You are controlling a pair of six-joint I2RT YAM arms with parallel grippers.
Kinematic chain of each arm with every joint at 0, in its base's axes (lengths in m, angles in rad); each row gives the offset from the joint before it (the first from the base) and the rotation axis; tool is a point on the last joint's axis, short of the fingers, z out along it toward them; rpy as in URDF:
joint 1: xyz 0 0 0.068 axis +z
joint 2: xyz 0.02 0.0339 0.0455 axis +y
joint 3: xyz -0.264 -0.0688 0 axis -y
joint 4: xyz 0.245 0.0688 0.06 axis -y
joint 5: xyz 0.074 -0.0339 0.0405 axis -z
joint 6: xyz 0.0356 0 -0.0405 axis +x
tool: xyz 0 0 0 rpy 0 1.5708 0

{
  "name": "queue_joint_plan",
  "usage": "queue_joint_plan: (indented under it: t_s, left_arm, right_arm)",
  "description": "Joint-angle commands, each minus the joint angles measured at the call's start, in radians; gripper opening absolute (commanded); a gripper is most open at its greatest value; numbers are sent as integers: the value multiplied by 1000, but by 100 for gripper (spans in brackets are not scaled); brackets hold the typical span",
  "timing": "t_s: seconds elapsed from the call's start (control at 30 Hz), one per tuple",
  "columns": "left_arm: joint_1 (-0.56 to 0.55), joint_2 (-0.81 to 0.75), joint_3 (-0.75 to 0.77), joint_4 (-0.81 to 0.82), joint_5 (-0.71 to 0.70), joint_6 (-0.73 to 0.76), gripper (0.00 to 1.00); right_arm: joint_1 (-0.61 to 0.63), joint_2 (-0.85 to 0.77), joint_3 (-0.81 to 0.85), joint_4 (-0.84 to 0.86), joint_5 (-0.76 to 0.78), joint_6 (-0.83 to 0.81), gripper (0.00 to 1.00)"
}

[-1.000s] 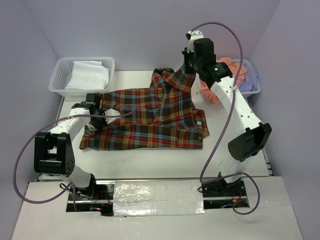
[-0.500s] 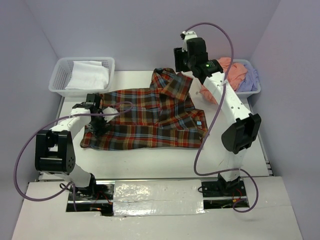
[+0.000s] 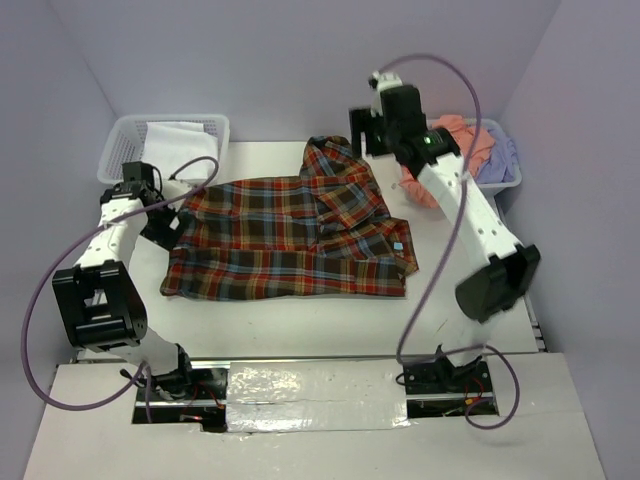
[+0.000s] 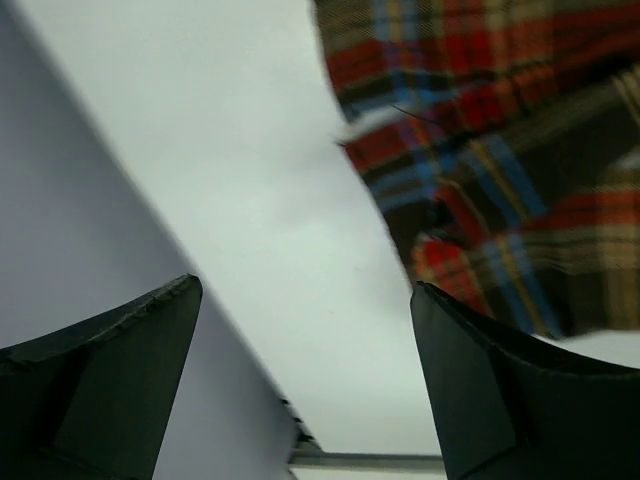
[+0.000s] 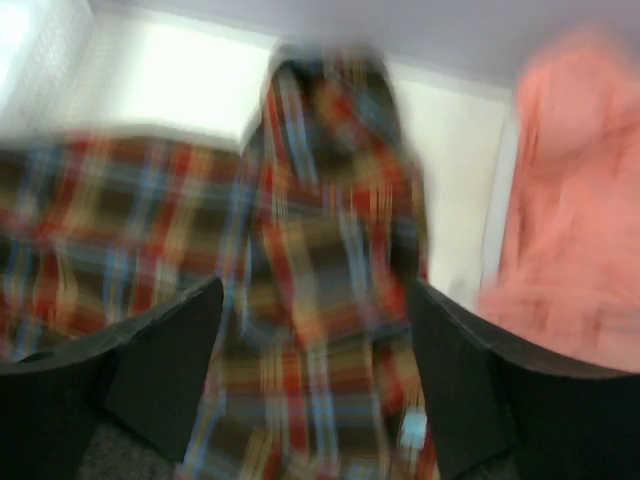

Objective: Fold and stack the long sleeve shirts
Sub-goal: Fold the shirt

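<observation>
The plaid long sleeve shirt (image 3: pixel 290 235) lies spread on the white table, collar toward the back. My left gripper (image 3: pixel 163 226) hangs open just off the shirt's left edge; the left wrist view shows its gripper (image 4: pixel 303 290) over bare table with the plaid edge (image 4: pixel 490 150) to the right. My right gripper (image 3: pixel 364 132) is open above the collar, and nothing is between the jaws of this gripper (image 5: pixel 315 290) in the blurred right wrist view, with the plaid shirt (image 5: pixel 320 200) below. A salmon-pink shirt (image 3: pixel 452 140) and a lavender one (image 3: pixel 503 152) sit bunched at the back right.
A white lattice basket (image 3: pixel 125 150) with white cloth stands at the back left, close to my left arm. A second basket (image 3: pixel 510 182) at the back right holds the pink and lavender shirts. Purple walls close in on three sides.
Both grippers opened and let go of the plaid shirt. The left arm swung left off the shirt's edge. The lifted collar dropped in a bunch as the right gripper opened.
</observation>
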Motion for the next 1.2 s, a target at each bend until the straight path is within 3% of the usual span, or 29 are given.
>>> queue_joint_plan:
  t_s: [0.0, 0.1, 0.17, 0.27, 0.43, 0.57, 0.6, 0.63, 0.7, 0.73, 0.77, 0.8, 0.83, 0.87, 0.9, 1.07, 1.17]
  left_arm:
    - [16, -16, -25, -197, 163, -63, 99]
    - [39, -13, -104, -194, 213, -70, 99]
    - [46, -4, -151, -168, 208, -81, 99]
    - [47, 34, -180, -125, 183, -99, 99]
    - [47, 97, -213, -62, 203, -98, 99]
    - [46, 134, -226, -62, 299, -79, 98]
    - [47, 151, -233, -55, 312, -79, 94]
    - [47, 159, -234, -50, 332, -84, 80]
    - [48, 182, -234, -48, 353, -95, 67]
    - [47, 185, -236, -47, 364, -104, 52]
    - [47, 183, -237, -48, 369, -104, 45]
    - [47, 180, -242, -51, 373, -99, 39]
    - [48, 176, -243, -58, 373, -96, 18]
    - [51, 159, -245, -71, 367, -90, 3]
    - [65, 147, -254, -77, 355, -73, 0]
    - [157, 55, -260, -133, 199, 2, 0]
    - [165, -7, -282, -173, 161, 48, 0]
  right_arm:
    - [-1, -211, -283, -119, -45, 135, 79]
    - [-38, -387, -643, -60, -171, 249, 79]
    - [-58, -476, -838, -56, -160, 297, 82]
    - [-107, -557, -1037, -24, -185, 384, 89]
    - [-197, -607, -1257, 147, -244, 486, 91]
    - [-228, -486, -1333, 244, -324, 499, 88]
    - [-230, -464, -1338, 256, -324, 499, 87]
    - [-230, -432, -1353, 293, -327, 501, 87]
    - [-236, -405, -1367, 332, -369, 507, 79]
    - [-237, -385, -1372, 354, -381, 509, 74]
    - [-239, -378, -1373, 364, -390, 513, 57]
    - [-242, -377, -1375, 370, -407, 518, 48]
    - [-243, -387, -1384, 372, -409, 524, 36]
    - [-257, -406, -1390, 366, -401, 527, 8]
    - [-268, -429, -1401, 344, -377, 533, 0]
    - [-372, -694, -1489, 209, -302, 538, 0]
    - [-371, -811, -1490, 105, -283, 544, 0]
